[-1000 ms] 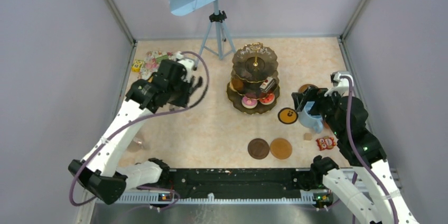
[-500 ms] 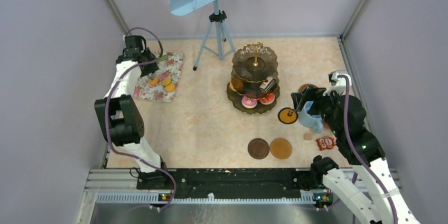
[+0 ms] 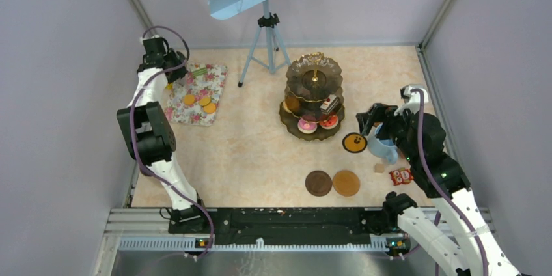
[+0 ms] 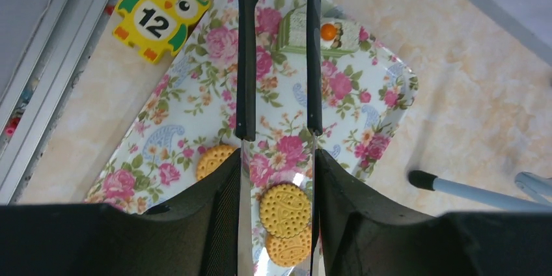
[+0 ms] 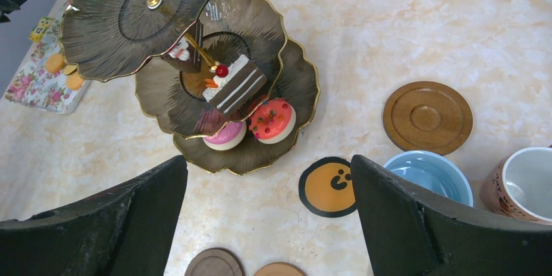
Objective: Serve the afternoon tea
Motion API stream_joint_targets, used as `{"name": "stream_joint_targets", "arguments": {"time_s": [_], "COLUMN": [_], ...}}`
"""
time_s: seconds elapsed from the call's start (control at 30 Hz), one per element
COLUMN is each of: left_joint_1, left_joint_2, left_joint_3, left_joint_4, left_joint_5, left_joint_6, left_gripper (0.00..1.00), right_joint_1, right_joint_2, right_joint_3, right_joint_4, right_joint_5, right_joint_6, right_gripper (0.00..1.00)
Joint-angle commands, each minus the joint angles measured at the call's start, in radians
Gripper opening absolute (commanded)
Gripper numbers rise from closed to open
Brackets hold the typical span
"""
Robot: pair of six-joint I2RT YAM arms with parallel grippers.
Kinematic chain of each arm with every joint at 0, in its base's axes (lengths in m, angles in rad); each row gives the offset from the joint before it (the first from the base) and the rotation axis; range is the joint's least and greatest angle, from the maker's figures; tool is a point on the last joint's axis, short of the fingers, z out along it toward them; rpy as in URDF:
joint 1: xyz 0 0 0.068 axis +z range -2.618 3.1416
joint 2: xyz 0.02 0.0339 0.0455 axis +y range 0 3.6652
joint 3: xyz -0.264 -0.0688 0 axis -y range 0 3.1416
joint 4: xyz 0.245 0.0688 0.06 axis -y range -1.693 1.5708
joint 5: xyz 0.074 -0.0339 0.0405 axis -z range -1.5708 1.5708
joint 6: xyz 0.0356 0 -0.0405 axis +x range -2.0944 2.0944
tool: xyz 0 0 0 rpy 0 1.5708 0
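Worktop with a pale marbled finish is seen beneath both arms. The three-tier stand is placed ahead of the right gripper and to its left. This gripper's fingers are spread wide and nothing is held between them. The rim of the lowest tier is seen just beyond the gap.

The floral mat is spread directly below the left gripper, which is pinched onto the black tongs. The two tong arms are kept apart and project forward over the mat.

The light blue mug is found just beside the right gripper's finger on the right of the wrist view and is partly hidden by it. An orange-brown mug is set close on the blue mug's far side. A brown coaster is laid beyond the blue mug, and a black-rimmed orange disc is laid ahead of the open gap.

A chocolate slice is carried on the middle tier, and two round pink-topped cakes on the lowest.

Three orange tarts are laid on the mat, two of them framed between the left gripper's fingers. A green-and-white slice is seen near the tong tips; whether it is touched cannot be told.
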Motion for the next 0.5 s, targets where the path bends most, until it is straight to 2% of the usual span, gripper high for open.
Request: {"name": "stream_joint_targets", "arguments": {"time_s": [0.0,0.1,0.47], "left_joint_1": [-0.001,-0.001,-0.005], "left_joint_2": [0.052,0.133,0.271], "left_joint_3": [0.082,0.197,0.351], "left_joint_4": [0.077,0.016,-0.105], "left_joint_5": [0.013,0.019,0.052], "left_joint_6": [-0.014,-0.006,0.036], "left_gripper": [0.46,0.46,0.43], "right_joint_1": [0.011,0.012,0.011], "right_joint_2": [0.0,0.004,-0.014], "right_joint_3": [0.005,0.018,0.022], "right_joint_4": [0.035,0.03,0.014], "right_joint_5": [-0.009,-0.006,0.003], "right_joint_6": [0.007,0.008,0.026], "right_gripper": [0.94,0.94,0.94]}}
